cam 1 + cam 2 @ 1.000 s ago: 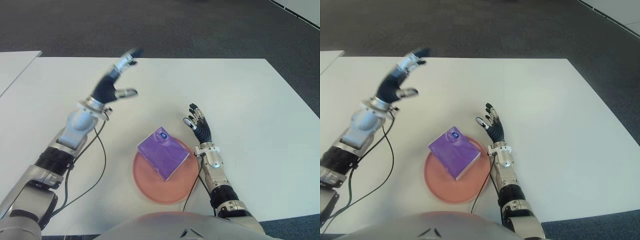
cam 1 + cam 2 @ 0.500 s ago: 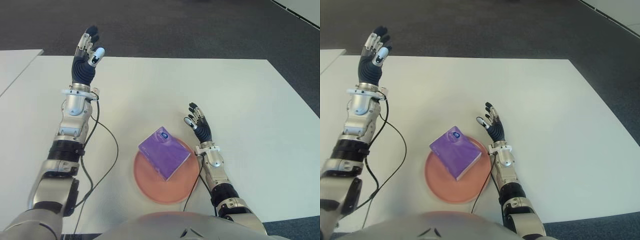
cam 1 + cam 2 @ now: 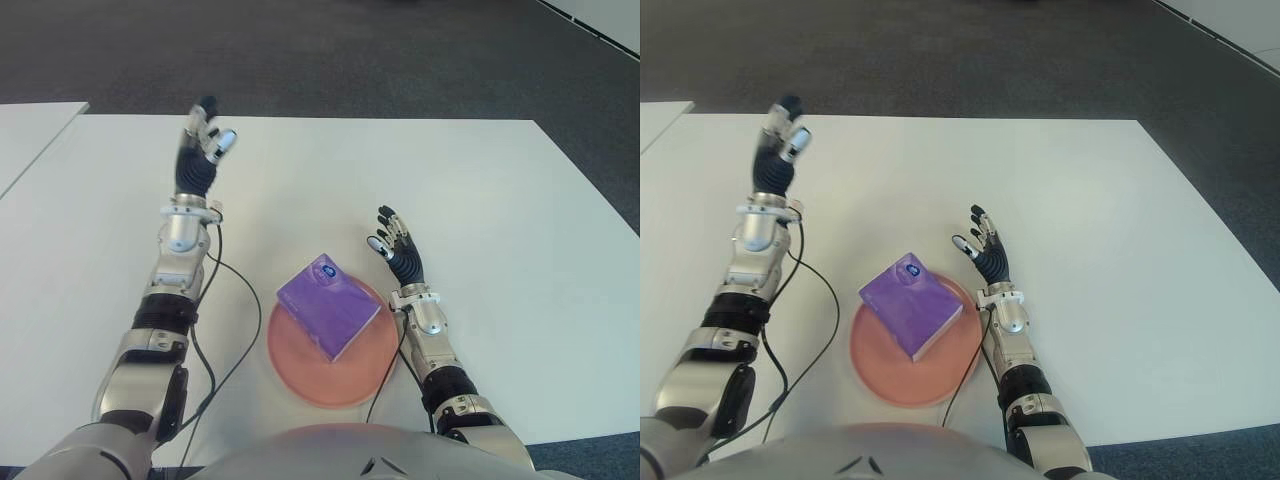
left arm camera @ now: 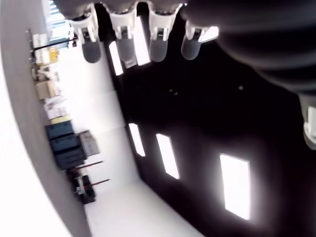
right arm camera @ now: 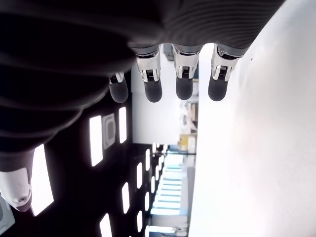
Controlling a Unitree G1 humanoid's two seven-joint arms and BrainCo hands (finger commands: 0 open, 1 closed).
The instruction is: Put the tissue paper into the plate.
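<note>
A purple tissue pack (image 3: 328,305) lies on the pink plate (image 3: 300,372), over its far half, near the table's front edge. My left hand (image 3: 202,150) is raised above the table, well to the far left of the plate, fingers straight and spread, holding nothing. My right hand (image 3: 395,242) shows just right of the plate, fingers extended and empty. In the left wrist view the fingertips (image 4: 121,48) point out into the room. The right wrist view shows straight fingertips (image 5: 183,84) beside the white table (image 5: 247,163).
The white table (image 3: 480,200) spreads wide to the right and far side. A second white table's corner (image 3: 35,125) shows at the far left. Black cables (image 3: 215,345) trail from my left arm across the tabletop, left of the plate.
My left arm swung from a rightward tilt to upright, then came nearer and right toward the plate. Tissue pack, plate and right hand have not moved.
</note>
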